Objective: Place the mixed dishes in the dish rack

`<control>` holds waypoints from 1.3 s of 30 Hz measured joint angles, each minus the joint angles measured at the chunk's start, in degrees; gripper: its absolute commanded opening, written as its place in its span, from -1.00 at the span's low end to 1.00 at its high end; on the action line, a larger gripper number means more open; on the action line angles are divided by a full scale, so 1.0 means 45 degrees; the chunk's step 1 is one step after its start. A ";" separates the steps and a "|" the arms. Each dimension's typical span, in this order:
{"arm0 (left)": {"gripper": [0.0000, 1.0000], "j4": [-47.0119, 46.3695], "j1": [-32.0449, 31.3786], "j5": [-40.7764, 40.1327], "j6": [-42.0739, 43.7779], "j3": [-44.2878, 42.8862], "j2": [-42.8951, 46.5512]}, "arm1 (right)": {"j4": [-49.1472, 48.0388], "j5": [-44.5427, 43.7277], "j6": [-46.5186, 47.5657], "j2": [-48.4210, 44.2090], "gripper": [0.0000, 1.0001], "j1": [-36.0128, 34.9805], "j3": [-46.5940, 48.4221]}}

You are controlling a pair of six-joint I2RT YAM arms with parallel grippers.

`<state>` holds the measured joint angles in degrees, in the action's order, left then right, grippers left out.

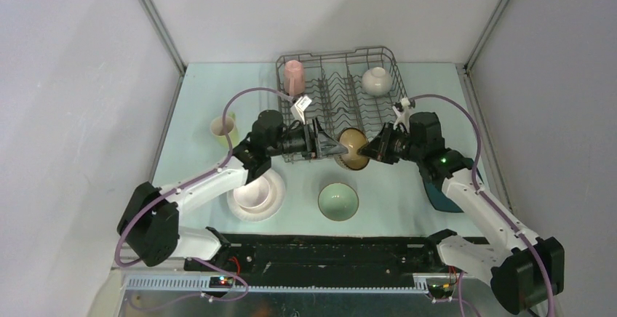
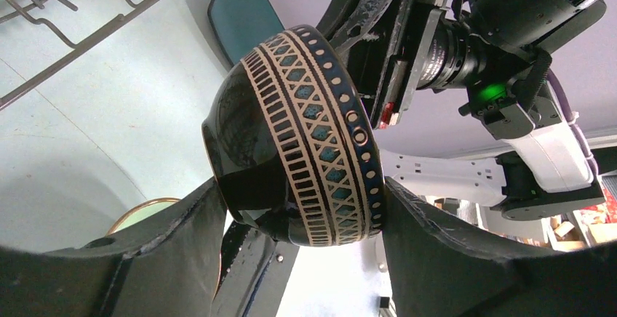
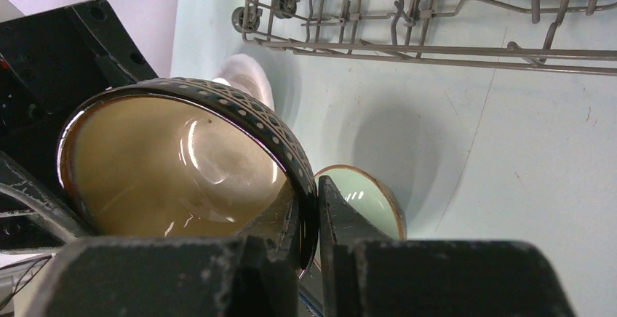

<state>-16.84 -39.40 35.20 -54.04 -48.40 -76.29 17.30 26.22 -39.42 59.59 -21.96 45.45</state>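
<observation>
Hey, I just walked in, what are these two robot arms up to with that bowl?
It looks like a midair handover just in front of the dish rack. The right gripper pinches the rim of the brown bowl, and the jaws of the left gripper straddle its body; whether they press it is unclear. A pink mug and a white bowl sit in the rack. The pale green bowl, pale pink bowl and yellow-green mug are not in it yet.

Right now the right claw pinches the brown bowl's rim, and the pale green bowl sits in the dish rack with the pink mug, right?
No: the pale green bowl sits on the table, outside the dish rack, as the top view shows. The right claw does pinch the rim of the brown bowl, and the pink mug is racked.
</observation>
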 measured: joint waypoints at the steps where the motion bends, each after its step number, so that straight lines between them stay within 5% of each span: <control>1: -0.81 0.0000 0.0019 0.0005 0.0005 0.0000 -0.0005 | -0.0034 0.0010 -0.0015 0.0039 -0.55 0.0005 0.0010; 3: -0.98 0.0015 0.0044 0.0005 0.0029 0.0005 0.0000 | -0.0131 0.0029 -0.0092 0.0102 -0.25 0.0000 0.0034; 8: -1.00 0.1025 0.0185 -0.0034 0.0607 0.0126 0.0670 | -0.0554 0.0223 -0.0233 0.0151 0.43 -0.0063 0.0189; 15: -1.00 0.3099 0.1302 -0.0593 0.1729 0.0583 0.2977 | -0.0690 0.0228 -0.0204 0.0151 0.84 -0.0029 0.0282; 28: -1.00 0.5756 0.2540 -0.2681 0.3249 0.0287 0.3371 | -0.0481 0.0058 -0.0194 0.0078 0.93 0.0952 0.0282; 39: -1.00 0.8281 0.2540 -0.6936 0.5727 -0.2297 0.2744 | -0.0136 -0.0248 0.0097 -0.0238 0.93 0.1054 0.0282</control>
<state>20.43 -27.97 3.99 -28.27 -58.74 -63.94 16.69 25.10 -38.98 58.52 -17.21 46.72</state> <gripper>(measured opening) 0.709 0.967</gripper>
